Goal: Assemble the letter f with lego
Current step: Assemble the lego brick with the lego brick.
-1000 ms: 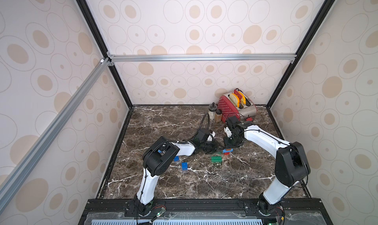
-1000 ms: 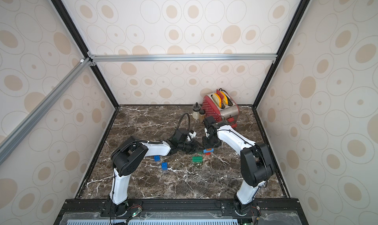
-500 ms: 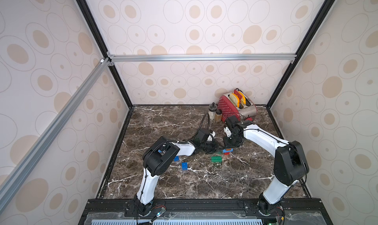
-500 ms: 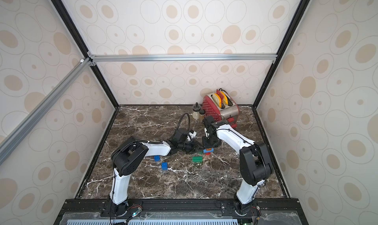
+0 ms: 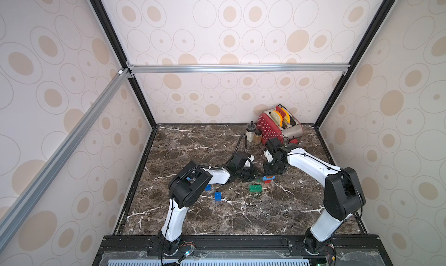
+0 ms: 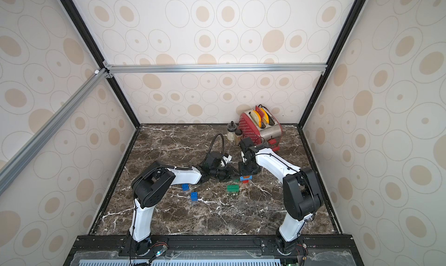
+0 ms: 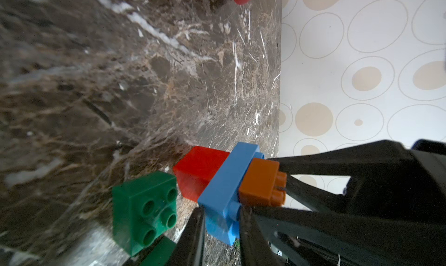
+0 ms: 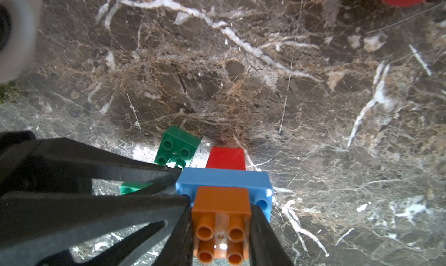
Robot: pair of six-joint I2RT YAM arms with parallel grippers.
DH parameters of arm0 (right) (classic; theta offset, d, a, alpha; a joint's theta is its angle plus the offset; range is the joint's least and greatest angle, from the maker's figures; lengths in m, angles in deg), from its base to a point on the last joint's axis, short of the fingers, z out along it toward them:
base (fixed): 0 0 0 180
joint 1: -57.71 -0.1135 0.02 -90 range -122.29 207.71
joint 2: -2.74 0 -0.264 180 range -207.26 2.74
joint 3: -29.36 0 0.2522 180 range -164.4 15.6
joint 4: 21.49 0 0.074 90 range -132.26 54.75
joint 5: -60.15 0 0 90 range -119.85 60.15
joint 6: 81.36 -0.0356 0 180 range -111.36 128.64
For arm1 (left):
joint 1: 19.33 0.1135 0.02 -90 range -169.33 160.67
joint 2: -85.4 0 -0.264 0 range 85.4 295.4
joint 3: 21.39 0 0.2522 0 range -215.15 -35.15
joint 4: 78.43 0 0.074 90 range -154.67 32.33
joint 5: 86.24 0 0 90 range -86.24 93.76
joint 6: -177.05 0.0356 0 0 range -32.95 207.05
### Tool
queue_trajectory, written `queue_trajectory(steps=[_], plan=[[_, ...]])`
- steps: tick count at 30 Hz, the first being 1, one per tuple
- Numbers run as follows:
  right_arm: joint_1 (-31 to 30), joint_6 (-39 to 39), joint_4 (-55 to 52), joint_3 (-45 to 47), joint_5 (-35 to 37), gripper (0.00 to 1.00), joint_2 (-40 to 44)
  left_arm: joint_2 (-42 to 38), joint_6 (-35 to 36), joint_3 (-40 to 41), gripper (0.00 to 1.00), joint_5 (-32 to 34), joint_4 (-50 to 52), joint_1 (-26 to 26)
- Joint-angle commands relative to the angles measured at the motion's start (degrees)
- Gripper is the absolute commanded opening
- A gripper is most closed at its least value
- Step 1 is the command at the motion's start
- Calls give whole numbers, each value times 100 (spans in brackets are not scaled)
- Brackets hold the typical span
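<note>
A small lego stack stands on the marble table [image 5: 193, 144]: a red brick [image 8: 226, 158] at the bottom, a blue oblong brick [image 8: 224, 177] across it, and an orange brick [image 8: 220, 202] on top. My right gripper [image 8: 220, 219] is shut on the orange brick from above. From the side, my left gripper [image 7: 220, 225] is shut on one end of the blue brick [image 7: 226, 180]. In both top views the two grippers meet at the stack [image 5: 268, 178] [image 6: 245, 178]. A dark green square brick [image 7: 142, 204] lies just beside the stack.
A dark green oblong brick [image 5: 255, 188] lies in front of the stack. Two blue bricks [image 5: 218, 196] [image 5: 208, 187] lie near the left arm's elbow. A red toaster [image 5: 277, 124] and two small bottles [image 5: 251, 132] stand at the back right.
The left jaws have drawn in slightly onto the blue brick. Both arms otherwise stay where they were at the stack.
</note>
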Motion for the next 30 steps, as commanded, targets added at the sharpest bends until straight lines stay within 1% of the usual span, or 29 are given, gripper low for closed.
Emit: queue_trajectory(steps=[1, 15, 19, 22, 25, 30], plan=[[-7, -40, -17, 359, 389, 30, -408, 190, -7, -109, 27, -52, 27, -43], [-39, -64, -78, 255, 381, 32, -380, 136, 11, -141, 27, -52, 51, -45], [-43, -51, -121, 175, 352, 33, -385, 86, 29, -162, 31, -65, 93, -42], [-36, -45, -145, 109, 346, 33, -407, -32, 44, -157, 37, -57, 157, -29], [-43, -40, -174, 66, 339, 32, -448, -242, 157, -144, 41, -8, 332, 14], [-37, -40, -175, 55, 354, 32, -477, -646, 305, 7, 44, 65, 641, 187]])
